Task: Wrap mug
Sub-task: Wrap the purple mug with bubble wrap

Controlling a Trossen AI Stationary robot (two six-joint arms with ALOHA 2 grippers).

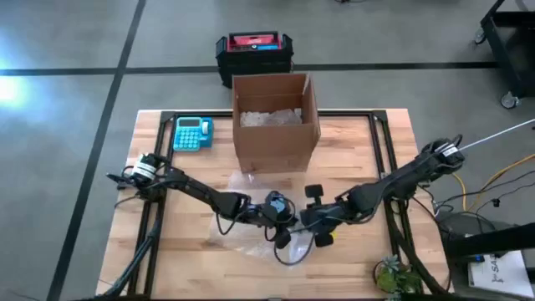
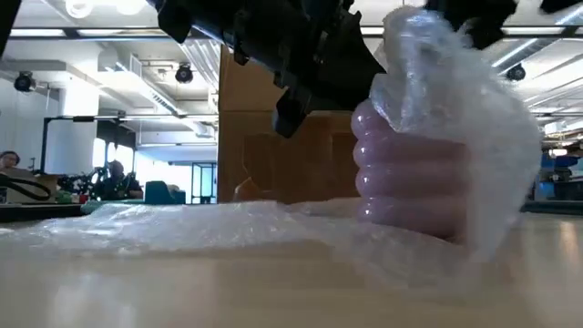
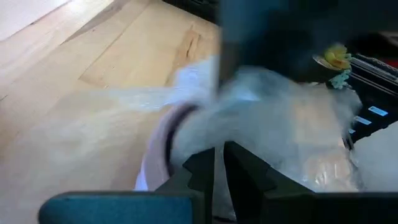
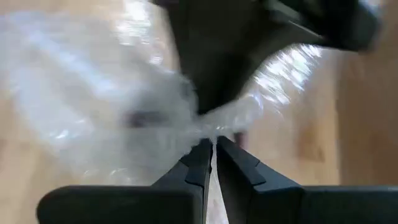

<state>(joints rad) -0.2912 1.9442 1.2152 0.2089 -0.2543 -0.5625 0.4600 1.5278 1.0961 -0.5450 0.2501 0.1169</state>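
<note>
1. Low view and left wrist view show the pink ribbed mug standing on the table, bubble wrap draped over it; from above the mug is hidden under both grippers.
2. Left gripper is pinched closed on the bubble wrap.
3. Right gripper likewise clamps the wrap.
4. Cardboard box holds pale packing material.
5. Teal calculator lies beside the box.

arms: two, dark, jointed | left pincer: black fingers | right pincer: black fingers
</note>
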